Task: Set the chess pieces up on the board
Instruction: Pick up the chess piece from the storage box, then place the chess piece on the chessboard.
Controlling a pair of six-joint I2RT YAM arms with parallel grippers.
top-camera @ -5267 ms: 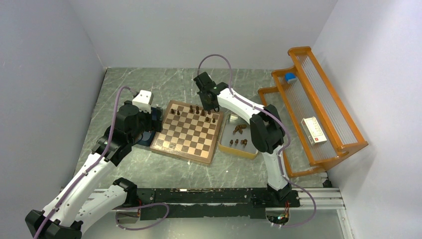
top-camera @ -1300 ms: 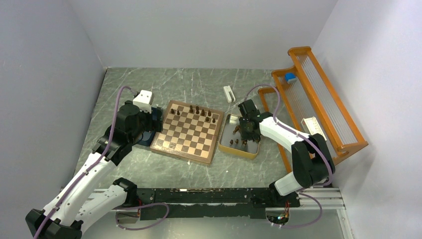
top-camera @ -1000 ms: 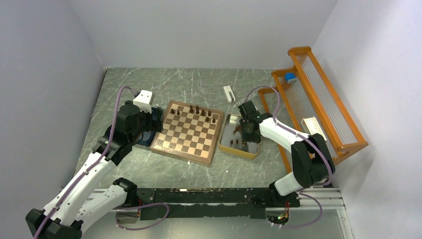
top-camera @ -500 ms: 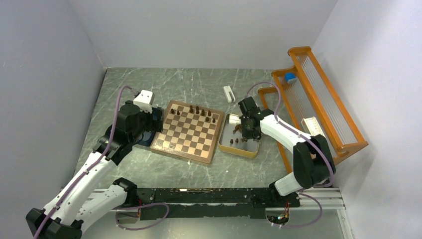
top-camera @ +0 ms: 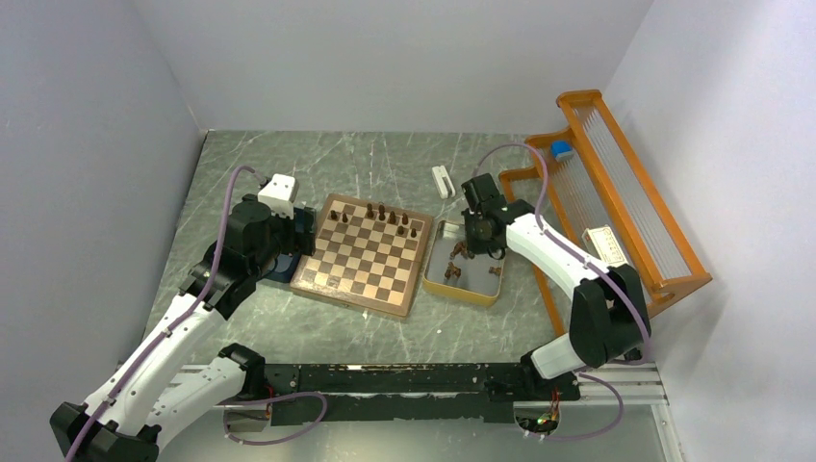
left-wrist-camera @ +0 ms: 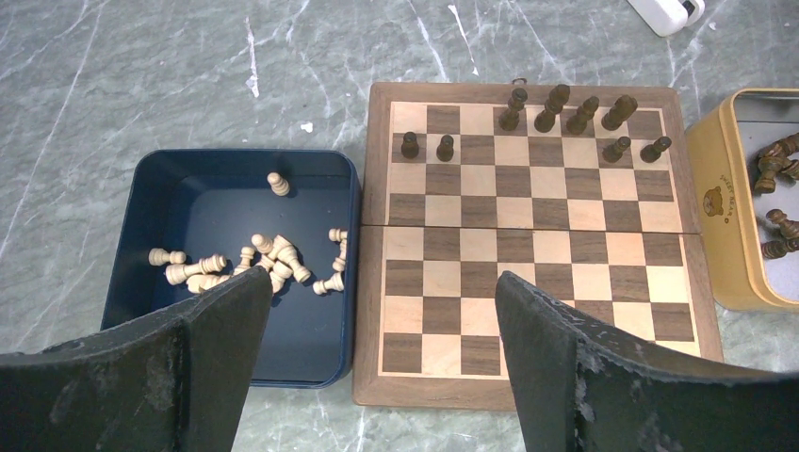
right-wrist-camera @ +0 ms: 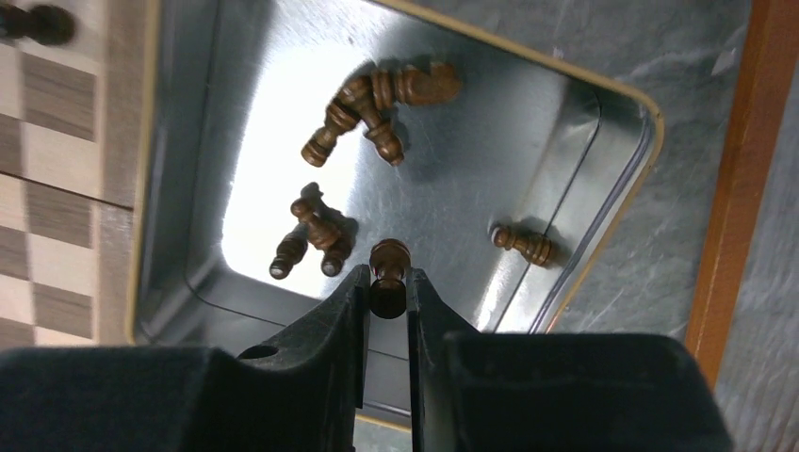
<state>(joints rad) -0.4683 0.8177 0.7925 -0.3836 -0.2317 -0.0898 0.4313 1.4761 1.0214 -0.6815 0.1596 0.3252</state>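
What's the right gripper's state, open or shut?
Shut on a dark chess piece: the right wrist view shows the right gripper pinching it from both sides, over the tray.

You have the board [left-wrist-camera: 532, 235] lying flat and open, with eight dark brown chess pieces [left-wrist-camera: 551, 105] standing upright on its two far rows. More lie toppled in the yellow-rimmed tin [left-wrist-camera: 721, 235] just beside it. One piece [right-wrist-camera: 389, 256] is pinched in the right gripper [right-wrist-camera: 386, 282] over the tin.

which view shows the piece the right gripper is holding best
Right wrist: the dark chess piece is pinched in the right gripper above the tray. Top external hides it under the gripper; left wrist does not show it.
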